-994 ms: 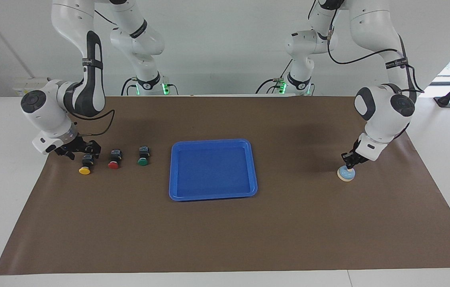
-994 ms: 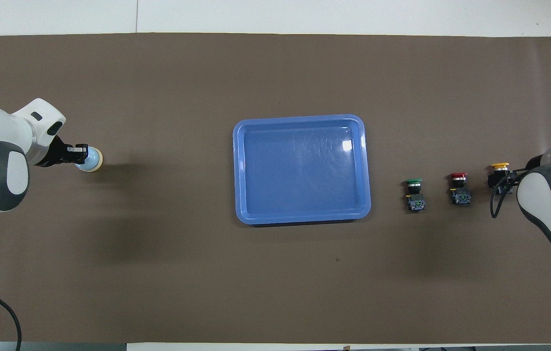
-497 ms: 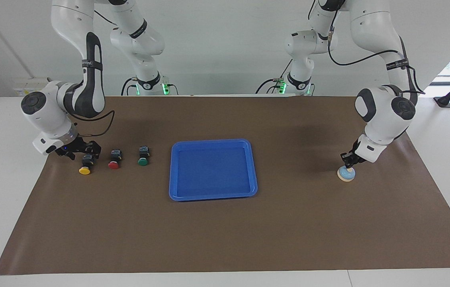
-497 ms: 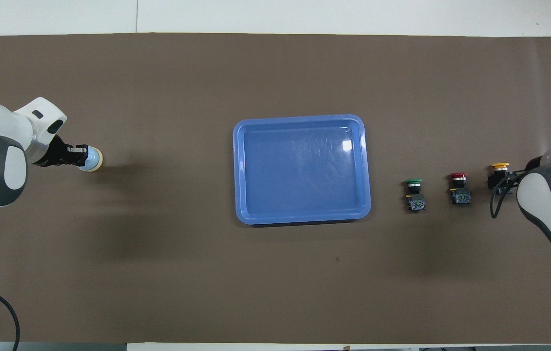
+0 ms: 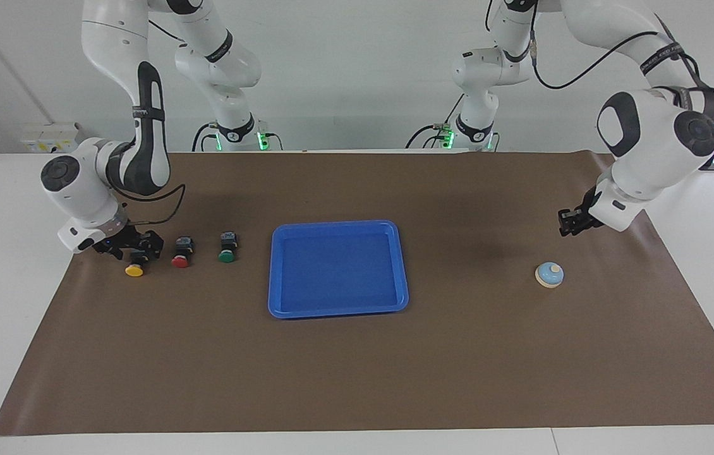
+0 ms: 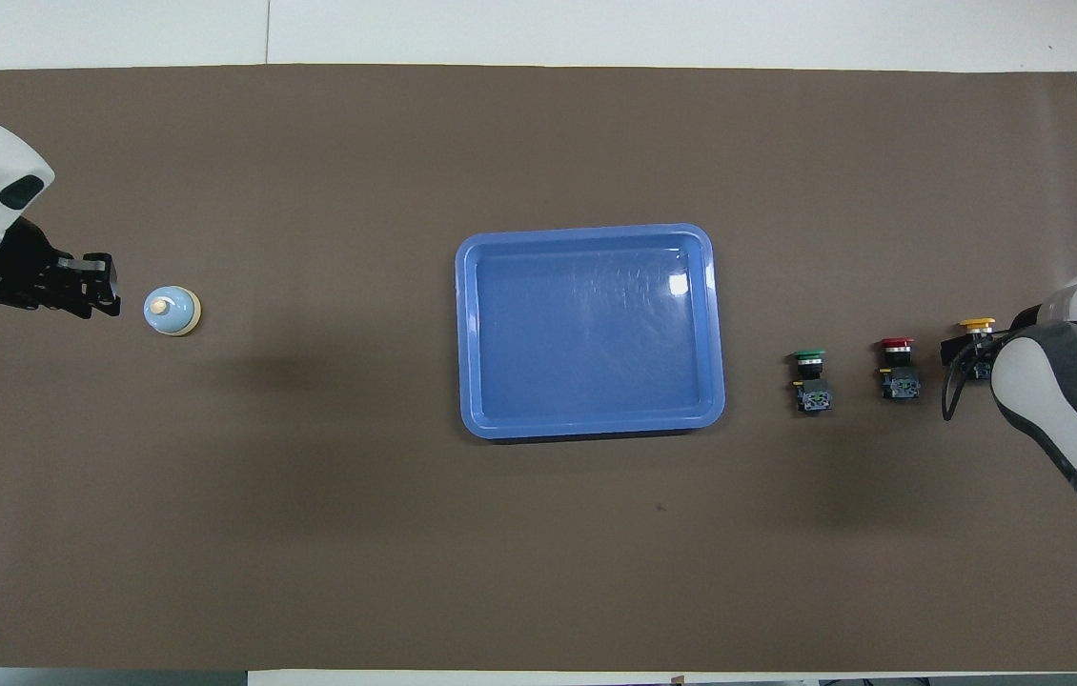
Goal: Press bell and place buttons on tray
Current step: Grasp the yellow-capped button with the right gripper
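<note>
The bell [image 5: 549,275] [image 6: 172,311], light blue with a cream knob, stands alone on the mat toward the left arm's end. My left gripper [image 5: 568,222] [image 6: 96,286] hangs in the air beside it, clear of it and holding nothing. The blue tray [image 5: 335,224] [image 6: 586,230] lies mid-table with nothing in it. Toward the right arm's end, the green button [image 5: 226,256] [image 6: 809,356], red button [image 5: 180,261] [image 6: 898,344] and yellow button [image 5: 134,270] [image 6: 977,326] lie in a row. My right gripper [image 5: 136,248] is low and open, its fingers astride the yellow button's black body.
A brown mat [image 5: 357,366] covers most of the white table, and everything stands on it. The right arm's forearm [image 6: 1072,400] covers part of the mat's edge in the overhead view.
My left gripper has lifted off the bell and drawn back toward the left arm's end. The right gripper has settled slightly lower around the yellow button. Nothing else moved.
</note>
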### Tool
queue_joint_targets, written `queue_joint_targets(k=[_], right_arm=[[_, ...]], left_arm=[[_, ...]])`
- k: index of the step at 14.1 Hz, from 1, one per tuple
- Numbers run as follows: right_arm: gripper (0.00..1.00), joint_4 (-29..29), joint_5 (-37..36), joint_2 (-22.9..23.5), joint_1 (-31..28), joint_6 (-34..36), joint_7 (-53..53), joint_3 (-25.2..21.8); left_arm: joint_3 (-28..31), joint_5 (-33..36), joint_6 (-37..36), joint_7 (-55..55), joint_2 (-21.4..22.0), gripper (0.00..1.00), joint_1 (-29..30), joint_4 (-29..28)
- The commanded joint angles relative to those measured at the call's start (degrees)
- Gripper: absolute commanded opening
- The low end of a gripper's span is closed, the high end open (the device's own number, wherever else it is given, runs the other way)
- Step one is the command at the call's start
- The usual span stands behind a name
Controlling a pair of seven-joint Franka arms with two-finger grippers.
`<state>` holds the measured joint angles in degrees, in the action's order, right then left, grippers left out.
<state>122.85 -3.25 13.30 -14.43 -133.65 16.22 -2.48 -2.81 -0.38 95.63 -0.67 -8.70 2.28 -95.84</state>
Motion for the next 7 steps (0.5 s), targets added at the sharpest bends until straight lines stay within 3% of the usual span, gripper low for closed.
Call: queue_joint_targets(k=[1,4,7], right_arm=[[0.81,0.02,0.35,0.94,-0.34,-2.05,-1.01,0.38],[0.04,-0.07,0.44,0.59,-0.34,-0.74,-0.92,0.55],[0.00,-2.17,2.64,-2.66,1.06,7.77,-0.48,0.82]], left_arm=[[0.35,0.64,-5.35,-0.03,6.49,1.00,-0.96,-0.14],[0.35,0.56,-9.31,0.05,9.57,1.00,-0.61,-0.22],[0.35,0.47,-9.15,-0.30,10.90,1.00,-0.87,-1.45]])
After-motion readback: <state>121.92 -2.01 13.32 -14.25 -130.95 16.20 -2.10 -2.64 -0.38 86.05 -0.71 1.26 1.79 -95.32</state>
